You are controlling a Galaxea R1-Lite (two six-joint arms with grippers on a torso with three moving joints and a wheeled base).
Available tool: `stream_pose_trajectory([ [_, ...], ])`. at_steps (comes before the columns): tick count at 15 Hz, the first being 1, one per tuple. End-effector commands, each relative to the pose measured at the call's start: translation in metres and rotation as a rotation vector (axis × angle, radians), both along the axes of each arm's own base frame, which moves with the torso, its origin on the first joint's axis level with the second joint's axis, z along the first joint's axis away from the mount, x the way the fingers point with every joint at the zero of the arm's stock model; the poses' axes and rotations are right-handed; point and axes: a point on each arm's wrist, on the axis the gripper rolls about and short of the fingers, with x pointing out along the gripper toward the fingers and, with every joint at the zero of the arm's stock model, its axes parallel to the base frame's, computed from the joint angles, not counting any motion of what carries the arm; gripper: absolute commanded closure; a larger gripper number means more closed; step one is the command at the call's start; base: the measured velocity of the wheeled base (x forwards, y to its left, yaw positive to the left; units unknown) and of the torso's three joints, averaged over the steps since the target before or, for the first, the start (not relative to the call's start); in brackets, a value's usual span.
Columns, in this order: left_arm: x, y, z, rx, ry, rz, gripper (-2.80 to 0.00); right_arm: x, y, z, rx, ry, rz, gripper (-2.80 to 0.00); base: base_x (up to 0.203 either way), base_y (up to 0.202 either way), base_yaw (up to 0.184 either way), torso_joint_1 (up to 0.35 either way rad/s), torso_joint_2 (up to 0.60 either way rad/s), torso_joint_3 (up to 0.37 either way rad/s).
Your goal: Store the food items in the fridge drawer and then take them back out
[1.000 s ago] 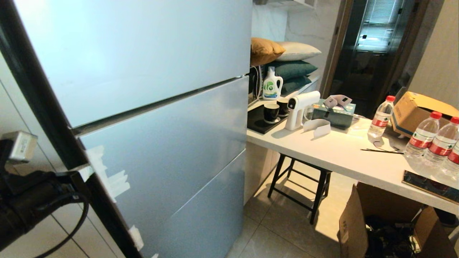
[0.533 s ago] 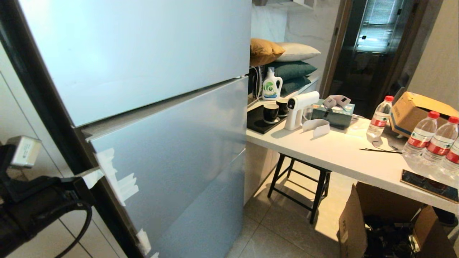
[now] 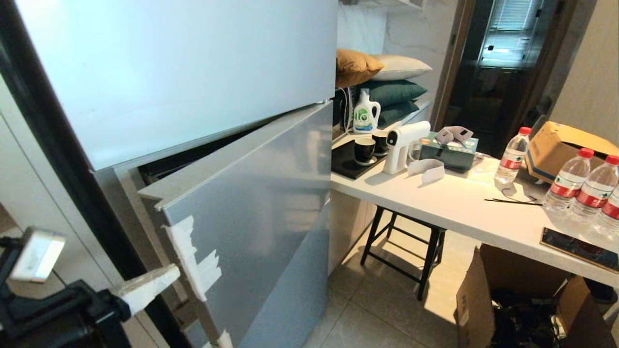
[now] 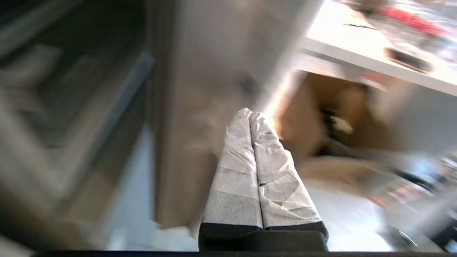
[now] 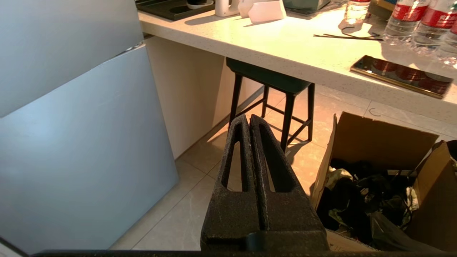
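On white counter [image 3: 449,203], red-labelled water bottles [image 3: 570,181], writing unreadable, white detergent jug [image 3: 365,114].

The left wrist view was smeared with blur, so beyond the left hand [image 4: 250,116] only a vague fridge panel [image 4: 200,71] and worktop [image 4: 357,60] could be made out. In the head view the left arm [image 3: 53,309] was cut off by the picture's edge, and the dark gap [image 3: 193,154] above the hand hid the fridge's inside.
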Motion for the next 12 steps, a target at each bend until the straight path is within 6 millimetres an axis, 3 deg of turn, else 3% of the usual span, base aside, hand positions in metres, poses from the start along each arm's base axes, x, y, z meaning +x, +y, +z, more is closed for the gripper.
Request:
stream_pose_trajectory([
  [1,-0.015,0.001,0.003,-0.042,-0.037,-0.032,0.00,0.000,0.000,0.000,0.001,0.001,0.000,0.00,0.000,0.000,0.000,0.000,0.00,0.000],
  [5,-0.007,-0.001,0.006,-0.039,-0.027,-0.026,0.00,0.000,0.000,0.000,0.001,0.001,0.000,0.00,0.000,0.000,0.000,0.000,0.00,0.000],
  [9,0.024,-0.004,0.012,0.000,-0.010,0.183,0.00,0.000,0.000,0.000,0.001,0.001,0.000,0.00,0.000,0.000,0.000,0.000,0.00,0.000],
  [12,0.028,-0.009,0.012,0.000,-0.003,0.166,0.00,0.000,0.000,0.000,0.001,0.001,0.000,0.00,0.000,0.000,0.000,0.000,0.00,0.000],
])
